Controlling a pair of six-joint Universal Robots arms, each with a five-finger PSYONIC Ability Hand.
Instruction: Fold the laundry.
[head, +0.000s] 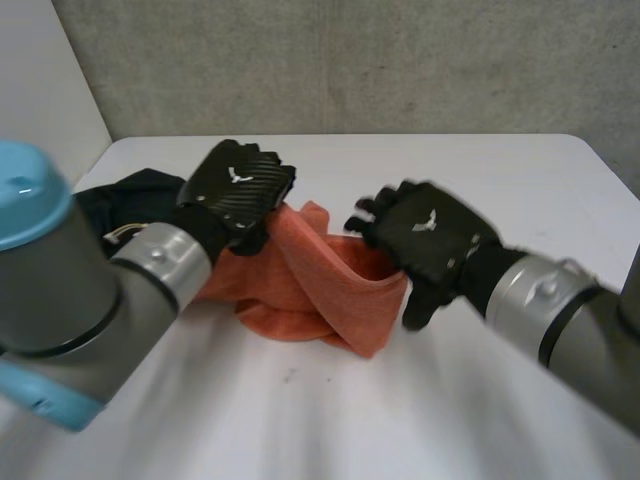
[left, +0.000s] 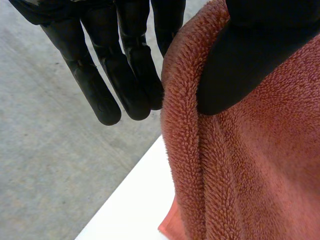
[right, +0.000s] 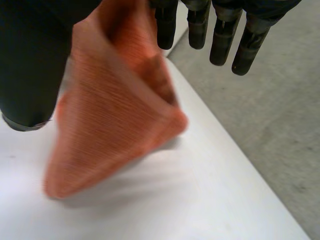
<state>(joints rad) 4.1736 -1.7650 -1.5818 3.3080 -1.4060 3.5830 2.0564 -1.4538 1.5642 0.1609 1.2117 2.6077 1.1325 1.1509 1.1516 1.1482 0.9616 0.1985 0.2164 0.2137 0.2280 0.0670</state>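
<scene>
The orange towel (head: 322, 292) hangs bunched between both hands over the middle of the white table (head: 500, 185). The left hand (head: 240, 185) pinches one edge between thumb (left: 250, 60) and straight fingers (left: 130, 75). The right hand (head: 430, 235) pinches the opposite end likewise. A dark garment (head: 130, 195) lies behind the left arm (head: 90, 290).

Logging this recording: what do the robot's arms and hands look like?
The left arm and right arm are thick grey cylinders. The left one has a light-blue cap at its joint. Each wrist ends in a silver ring. The left hand and right hand are black with textured backs. Each has a small white emblem and slim, round-tipped fingers.
</scene>
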